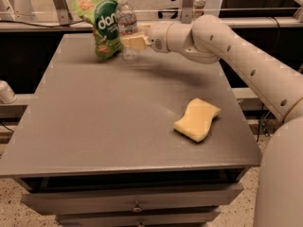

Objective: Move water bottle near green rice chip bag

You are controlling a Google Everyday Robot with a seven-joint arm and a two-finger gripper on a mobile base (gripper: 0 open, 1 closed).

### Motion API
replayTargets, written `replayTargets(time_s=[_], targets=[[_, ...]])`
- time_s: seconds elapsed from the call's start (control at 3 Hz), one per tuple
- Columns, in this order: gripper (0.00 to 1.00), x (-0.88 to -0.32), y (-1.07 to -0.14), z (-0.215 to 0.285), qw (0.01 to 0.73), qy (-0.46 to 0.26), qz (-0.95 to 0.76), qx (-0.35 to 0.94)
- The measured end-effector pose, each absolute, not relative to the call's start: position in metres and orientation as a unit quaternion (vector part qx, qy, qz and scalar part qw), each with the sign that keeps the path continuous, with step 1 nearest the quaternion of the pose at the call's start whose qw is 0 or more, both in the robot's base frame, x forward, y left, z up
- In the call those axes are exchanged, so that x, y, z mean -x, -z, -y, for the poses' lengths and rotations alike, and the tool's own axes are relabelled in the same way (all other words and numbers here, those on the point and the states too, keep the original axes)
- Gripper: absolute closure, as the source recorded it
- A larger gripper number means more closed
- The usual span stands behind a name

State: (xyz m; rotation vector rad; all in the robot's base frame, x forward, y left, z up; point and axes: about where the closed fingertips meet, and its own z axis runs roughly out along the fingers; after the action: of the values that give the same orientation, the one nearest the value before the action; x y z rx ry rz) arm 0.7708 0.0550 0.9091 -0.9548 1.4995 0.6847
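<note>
The water bottle (pixel 126 22), clear with a white cap, stands upright near the back of the grey table (pixel 109 122), a little left of centre. It is right beside the green rice chip bag (pixel 103 21), on the bag's right side and about touching it. My gripper (pixel 132 42) reaches in from the right at the bottle's lower half. Its cream fingers (pixel 138 42) are closed around the bottle. The bottle's base is at or just above the tabletop.
A yellow wavy sponge (pixel 197 119) lies on the right side of the table. My white arm (pixel 236 56) spans the back right. Drawers (pixel 132 200) sit under the table's front edge. Metal rails and frames stand behind the table.
</note>
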Motion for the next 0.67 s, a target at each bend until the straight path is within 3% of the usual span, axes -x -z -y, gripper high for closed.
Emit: replayTargets(time_s=[0.33, 0.67], targets=[[0.83, -0.7741, -0.9018, -0.0539, 0.576, -0.293, -0.647, 0.405], [0.59, -0.7754, -0.8974, -0.0535, 0.574, -0.294, -0.649, 0.404]])
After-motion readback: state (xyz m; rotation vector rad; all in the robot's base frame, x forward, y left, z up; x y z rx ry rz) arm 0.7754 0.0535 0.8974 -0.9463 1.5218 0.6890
